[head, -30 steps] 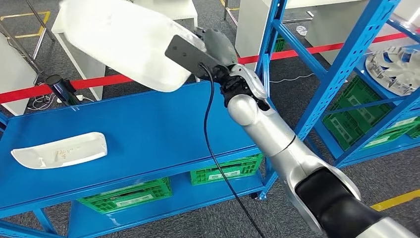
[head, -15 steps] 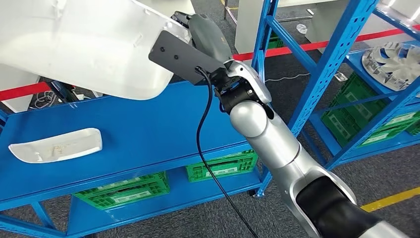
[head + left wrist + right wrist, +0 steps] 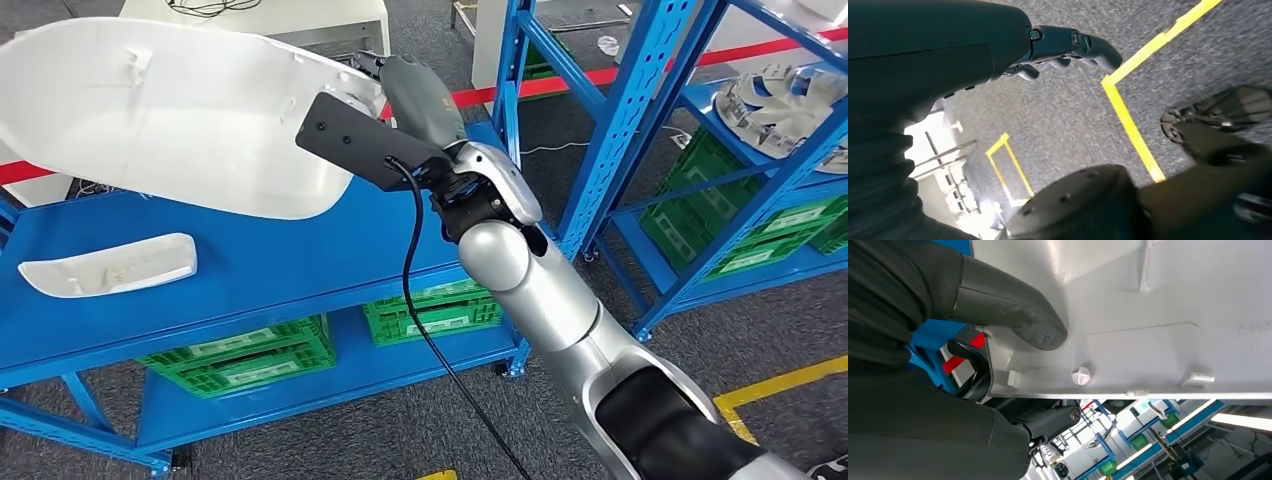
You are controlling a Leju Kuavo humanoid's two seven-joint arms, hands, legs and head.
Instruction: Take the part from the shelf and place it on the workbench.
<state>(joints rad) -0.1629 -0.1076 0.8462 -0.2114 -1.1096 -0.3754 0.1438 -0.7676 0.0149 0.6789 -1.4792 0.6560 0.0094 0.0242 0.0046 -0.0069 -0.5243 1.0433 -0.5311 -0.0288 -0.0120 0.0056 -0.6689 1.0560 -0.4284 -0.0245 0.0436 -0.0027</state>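
My right hand (image 3: 425, 95) grips one end of a large white plastic part (image 3: 170, 115) and holds it up in the air above the blue shelf (image 3: 290, 260). In the right wrist view the thumb (image 3: 1013, 307) presses on the part's ribbed inner face (image 3: 1158, 325), with the darker fingers (image 3: 1048, 420) under its edge. A second, smaller white part (image 3: 108, 266) lies on the blue shelf at the left. My left hand (image 3: 1068, 47) hangs over the grey floor with its fingers apart and nothing in it.
Green crates (image 3: 240, 352) sit on the lower level of the blue shelf. A tall blue rack (image 3: 650, 110) stands at the right with a silver fan-like wheel (image 3: 775, 100) and green crates (image 3: 735, 225). A red tape line (image 3: 600, 75) and white tables (image 3: 280, 15) lie behind.
The whole picture has shifted, so the camera has moved. The large white part now shows more fully and sits further left and lower in view, still held by my right hand.
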